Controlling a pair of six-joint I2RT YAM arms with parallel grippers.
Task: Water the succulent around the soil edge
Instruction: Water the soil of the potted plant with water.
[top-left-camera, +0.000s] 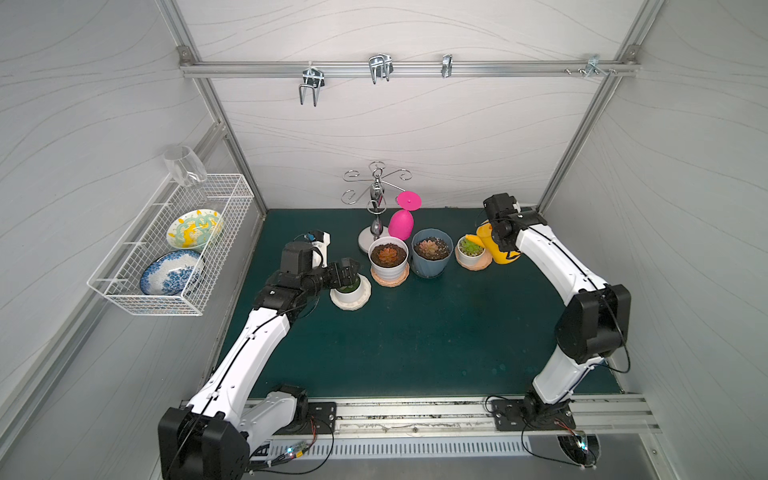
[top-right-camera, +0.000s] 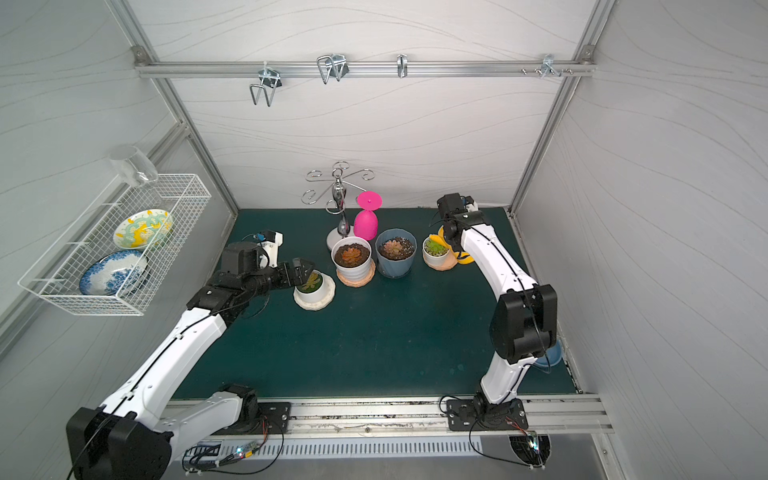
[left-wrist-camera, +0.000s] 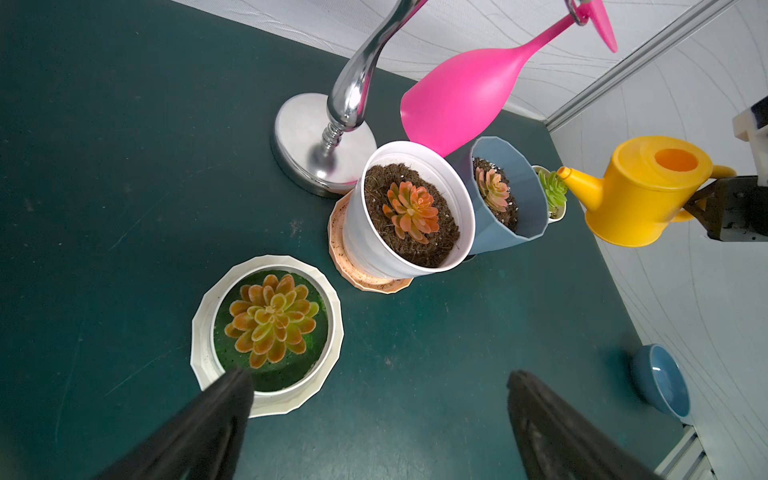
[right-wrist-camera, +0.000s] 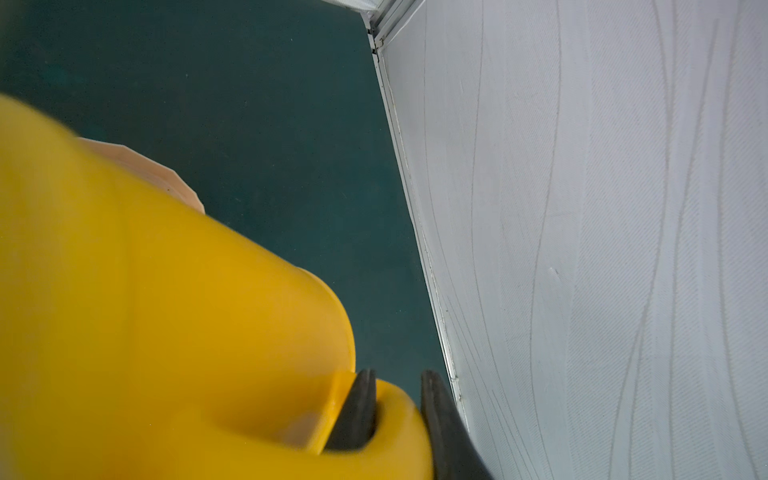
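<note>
A yellow watering can (top-left-camera: 500, 254) hangs at the back right, and my right gripper (right-wrist-camera: 399, 374) is shut on its handle. Its spout (left-wrist-camera: 575, 178) points at a small green succulent (top-left-camera: 471, 246) in a little white pot on a peach saucer; no water shows. In the left wrist view the can (left-wrist-camera: 640, 195) is level and off the mat. My left gripper (left-wrist-camera: 378, 376) is open and empty, low over a squat white pot (left-wrist-camera: 328, 332) with an orange-yellow succulent (left-wrist-camera: 270, 320) on green moss. One of its fingers (left-wrist-camera: 232, 395) covers that pot's rim.
A white pot (top-left-camera: 388, 266) and a blue-grey pot (top-left-camera: 432, 264), each with an orange succulent in soil, stand between the arms. Behind them are a chrome glass stand (top-left-camera: 376, 199) and a hanging pink glass (top-left-camera: 401, 224). Wire basket (top-left-camera: 224, 193) on left wall; blue bowl (left-wrist-camera: 660, 382) near right wall.
</note>
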